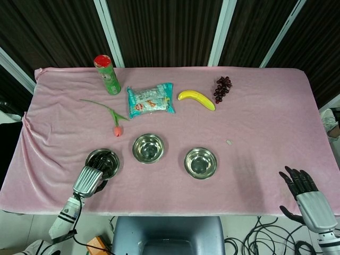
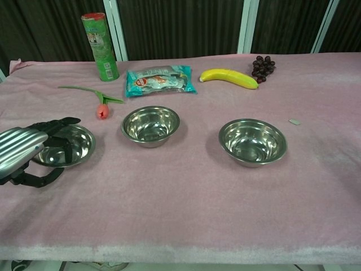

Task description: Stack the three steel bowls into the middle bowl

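Observation:
Three steel bowls stand in a row on the pink cloth: the left bowl (image 1: 104, 159) (image 2: 76, 144), the middle bowl (image 1: 148, 147) (image 2: 150, 125) and the right bowl (image 1: 200, 162) (image 2: 252, 141). All are empty and apart from each other. My left hand (image 1: 90, 180) (image 2: 22, 149) is at the near-left rim of the left bowl. Its dark fingers (image 2: 56, 125) reach over the rim and its thumb lies on the cloth outside; the bowl sits flat. My right hand (image 1: 304, 192) hovers off the table's front right corner, fingers spread, holding nothing. The chest view does not show it.
Behind the bowls lie a tulip (image 1: 117, 130) (image 2: 101, 110), a green can (image 1: 108, 75) (image 2: 100, 46), a snack pack (image 1: 151, 99) (image 2: 160, 81), a banana (image 1: 196, 99) (image 2: 228, 77) and grapes (image 1: 222, 88) (image 2: 262, 65). A small scrap (image 1: 229, 142) (image 2: 294, 121) lies right of the bowls.

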